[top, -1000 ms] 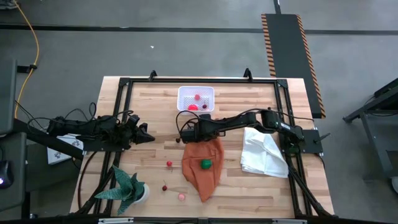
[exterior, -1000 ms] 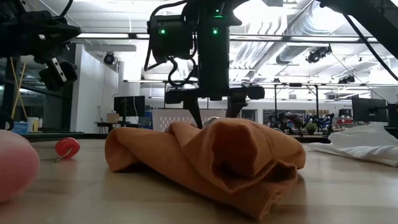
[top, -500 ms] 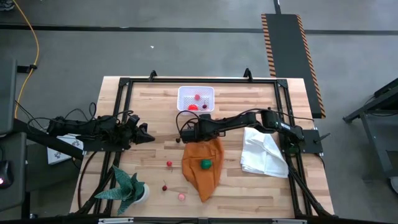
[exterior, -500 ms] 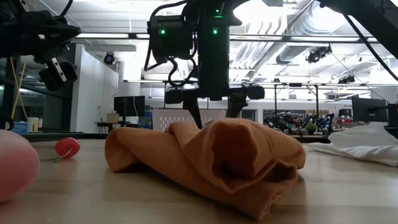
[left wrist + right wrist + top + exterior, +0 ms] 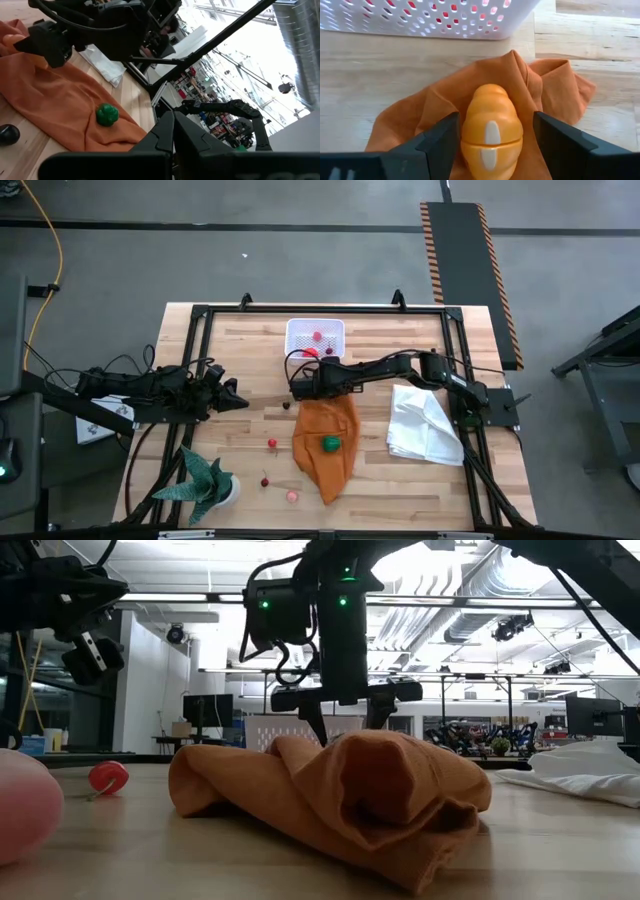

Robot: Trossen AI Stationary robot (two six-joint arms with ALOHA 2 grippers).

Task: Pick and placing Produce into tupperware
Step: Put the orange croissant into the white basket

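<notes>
Reaching across the table from the right, the right gripper (image 5: 296, 386) is hanging over the far end of the orange cloth (image 5: 326, 442), its fingers (image 5: 440, 142) standing wide on either side of an orange toy fruit (image 5: 491, 134). Whether they are pressing on the fruit cannot be told; it is lying on the cloth just near the white tub (image 5: 315, 338). The tub is sitting at the far middle of the table (image 5: 400, 345) with red pieces (image 5: 317, 337) inside. A green piece (image 5: 330, 443) is resting on the cloth, a dark one (image 5: 286, 405) just left of the cloth, and a red one (image 5: 271, 444), a cherry (image 5: 264, 481) and a pink one (image 5: 291, 496) are lying nearer, towards the potted plant (image 5: 207, 480). A white cloth (image 5: 425, 425) is lying to the right. The left gripper (image 5: 236, 400) is waiting at the left edge, fingers closed together, holding nothing.
</notes>
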